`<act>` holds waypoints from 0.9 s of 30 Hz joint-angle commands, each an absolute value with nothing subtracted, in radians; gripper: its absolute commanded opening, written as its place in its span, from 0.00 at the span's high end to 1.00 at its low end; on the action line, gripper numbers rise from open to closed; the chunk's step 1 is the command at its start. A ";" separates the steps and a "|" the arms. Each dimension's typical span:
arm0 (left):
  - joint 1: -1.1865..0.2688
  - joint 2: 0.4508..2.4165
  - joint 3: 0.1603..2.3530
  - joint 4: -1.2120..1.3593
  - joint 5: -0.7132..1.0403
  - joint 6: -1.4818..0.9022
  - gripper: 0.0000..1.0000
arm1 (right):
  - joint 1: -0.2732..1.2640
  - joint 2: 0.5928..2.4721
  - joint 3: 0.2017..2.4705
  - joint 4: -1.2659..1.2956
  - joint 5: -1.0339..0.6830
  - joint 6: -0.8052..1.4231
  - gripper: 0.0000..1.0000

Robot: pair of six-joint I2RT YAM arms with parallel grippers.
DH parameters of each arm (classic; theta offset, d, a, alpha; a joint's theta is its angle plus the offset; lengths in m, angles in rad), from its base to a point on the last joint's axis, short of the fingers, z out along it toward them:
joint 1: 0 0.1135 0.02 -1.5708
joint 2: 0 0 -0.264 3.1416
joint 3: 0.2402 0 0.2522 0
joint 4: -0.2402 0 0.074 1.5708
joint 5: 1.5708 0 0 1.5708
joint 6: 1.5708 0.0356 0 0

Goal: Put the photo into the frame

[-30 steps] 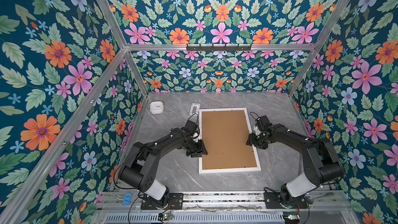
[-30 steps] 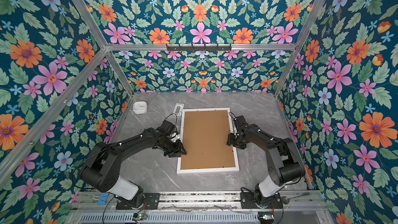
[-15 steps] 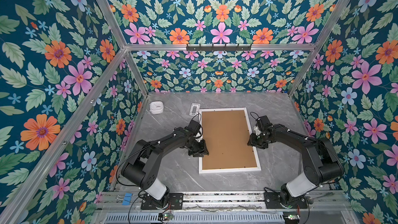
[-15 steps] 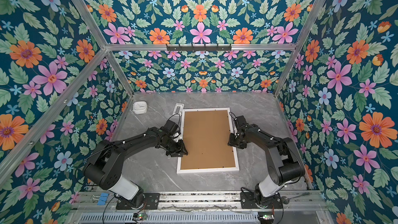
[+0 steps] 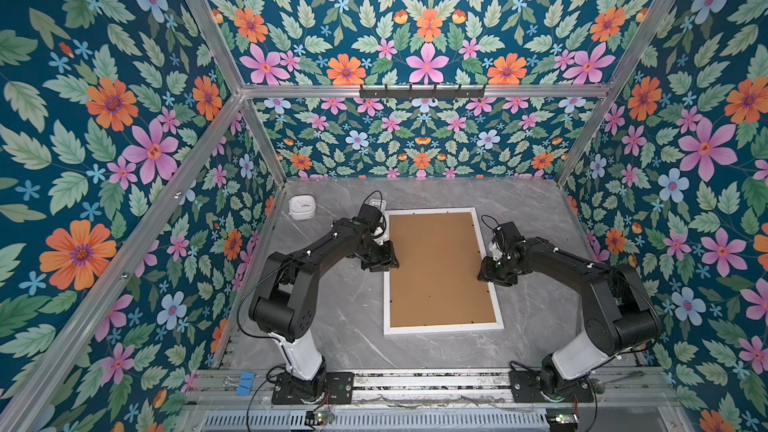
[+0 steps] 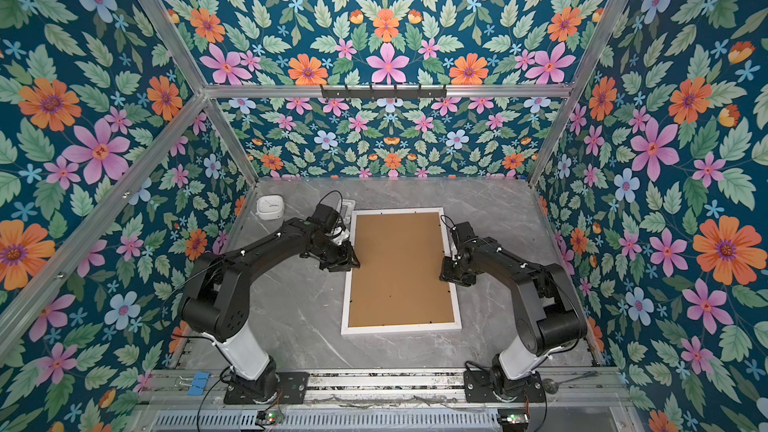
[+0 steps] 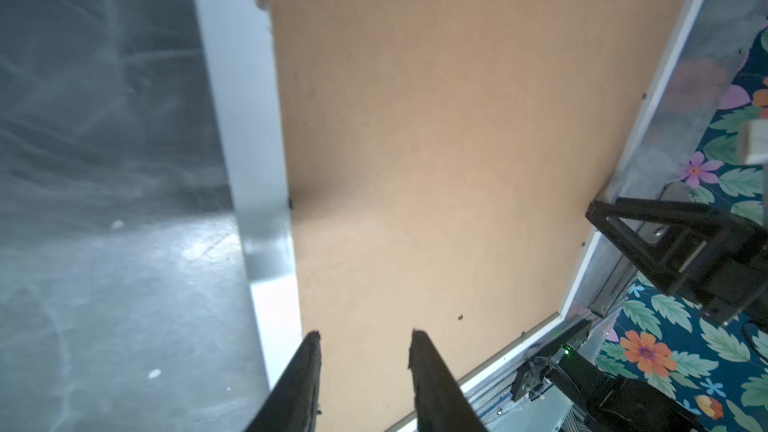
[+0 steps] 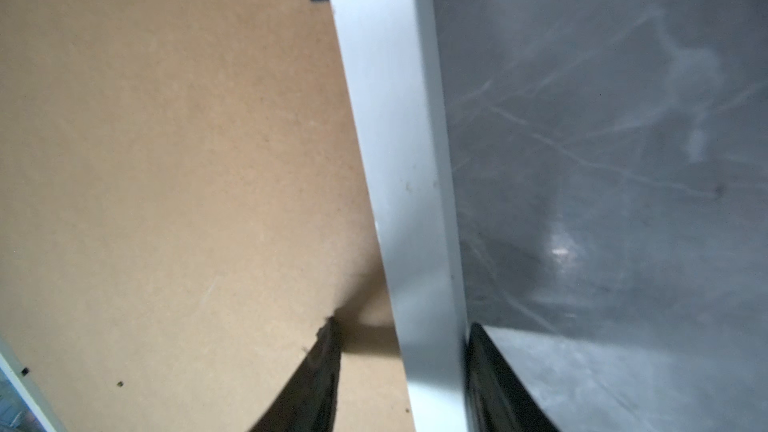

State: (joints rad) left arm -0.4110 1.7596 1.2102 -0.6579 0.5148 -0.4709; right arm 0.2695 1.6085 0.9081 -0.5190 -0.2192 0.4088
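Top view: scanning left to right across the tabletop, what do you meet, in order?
Small white box → left gripper → brown backing board → right gripper. The frame rings the board, so it is left out.

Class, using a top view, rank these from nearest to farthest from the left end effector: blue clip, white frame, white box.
From the left end effector:
1. white frame, its left rim right beside it.
2. white box, back left.
3. blue clip, front left rail.

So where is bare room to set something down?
Bare table: the strip between the frame and the front rail, and the far right corner. Crowded: the frame's long sides, under left arm and right arm; white box far left.
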 commanded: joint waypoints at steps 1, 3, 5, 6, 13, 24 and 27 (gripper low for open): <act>-0.390 1.792 1.239 -0.691 0.495 -0.409 0.61 | 0.272 1.619 0.911 -0.505 -0.247 0.391 0.52; -0.378 1.815 1.255 -0.690 0.482 -0.406 0.61 | 0.272 1.624 0.911 -0.500 -0.252 0.391 0.52; -0.378 1.829 1.263 -0.674 0.483 -0.406 0.61 | 0.272 1.627 0.910 -0.499 -0.252 0.393 0.52; -0.378 1.836 1.264 -0.663 0.493 -0.409 0.61 | 0.273 1.630 0.911 -0.498 -0.253 0.393 0.52; -0.375 1.880 1.282 -0.641 0.497 -0.400 0.61 | 0.272 1.646 0.914 -0.495 -0.259 0.391 0.52; -0.364 1.915 1.319 -0.654 0.471 -0.388 0.61 | 0.273 1.646 0.915 -0.500 -0.255 0.388 0.53; -0.365 1.928 1.318 -0.633 0.504 -0.394 0.61 | 0.272 1.647 0.916 -0.502 -0.256 0.387 0.53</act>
State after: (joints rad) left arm -0.3634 1.9125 1.3205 -0.6563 0.5076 -0.4057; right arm 0.2695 1.6352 0.9180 -0.4992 -0.2584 0.3935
